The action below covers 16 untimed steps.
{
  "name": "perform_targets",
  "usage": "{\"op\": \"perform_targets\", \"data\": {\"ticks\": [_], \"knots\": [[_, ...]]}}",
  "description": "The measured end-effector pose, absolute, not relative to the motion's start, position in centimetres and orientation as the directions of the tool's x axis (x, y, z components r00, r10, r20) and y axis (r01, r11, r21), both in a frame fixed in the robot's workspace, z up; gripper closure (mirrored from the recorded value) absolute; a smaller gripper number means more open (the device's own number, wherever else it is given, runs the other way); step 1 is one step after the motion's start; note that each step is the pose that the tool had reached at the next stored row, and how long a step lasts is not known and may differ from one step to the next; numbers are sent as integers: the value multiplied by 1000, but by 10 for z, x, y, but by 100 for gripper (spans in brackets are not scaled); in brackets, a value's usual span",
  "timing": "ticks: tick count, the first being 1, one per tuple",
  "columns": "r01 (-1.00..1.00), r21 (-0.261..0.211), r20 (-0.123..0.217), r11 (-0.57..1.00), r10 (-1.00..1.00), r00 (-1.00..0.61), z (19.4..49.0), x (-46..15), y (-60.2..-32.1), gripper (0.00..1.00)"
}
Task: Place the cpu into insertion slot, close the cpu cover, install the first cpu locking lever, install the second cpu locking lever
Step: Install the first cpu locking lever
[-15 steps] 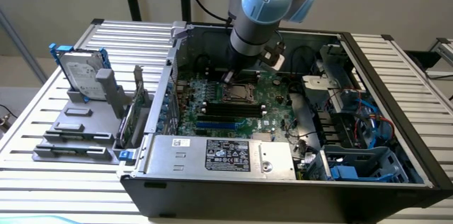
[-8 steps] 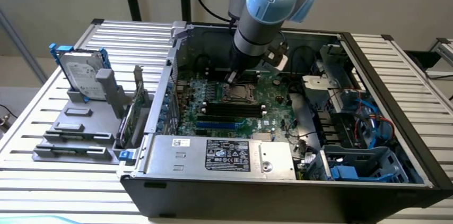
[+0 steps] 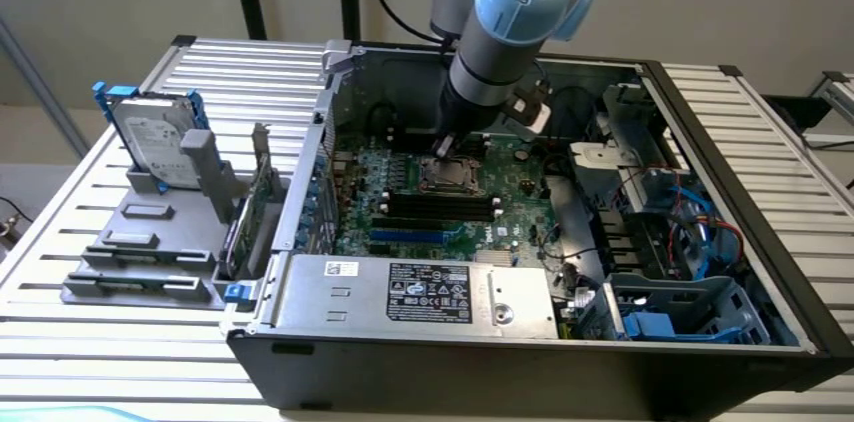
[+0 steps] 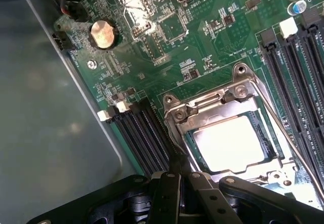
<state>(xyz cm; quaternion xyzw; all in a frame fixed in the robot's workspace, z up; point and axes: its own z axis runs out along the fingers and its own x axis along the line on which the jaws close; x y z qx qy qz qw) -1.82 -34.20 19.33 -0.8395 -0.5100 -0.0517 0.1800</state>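
closed gripper at the cpu socket

exterior view: the arm reaches down into the open computer case [image 3: 747, 242], its gripper [image 3: 442, 147] at the insertion slot [image 3: 449, 175] on the green motherboard [image 3: 521, 217]. wrist view: the cpu [image 4: 230, 144] lies seated in the slot; the cpu cover [image 4: 212, 110] is down around it. the fingers [image 4: 169, 196] are pressed together, apparently touching a thin locking lever [image 4: 172, 145] beside the memory slots [image 4: 142, 133].

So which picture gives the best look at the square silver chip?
The wrist view: the chip sits close up in its socket, framed by the metal cover. In the exterior view the chip is a small pale square below the arm.
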Motion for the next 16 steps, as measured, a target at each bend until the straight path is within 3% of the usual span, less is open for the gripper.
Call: {"op": "perform_targets", "data": {"ticks": [16], "knots": [[875, -247, 266, -416, 839, 474, 191, -2, -342, 89]]}}
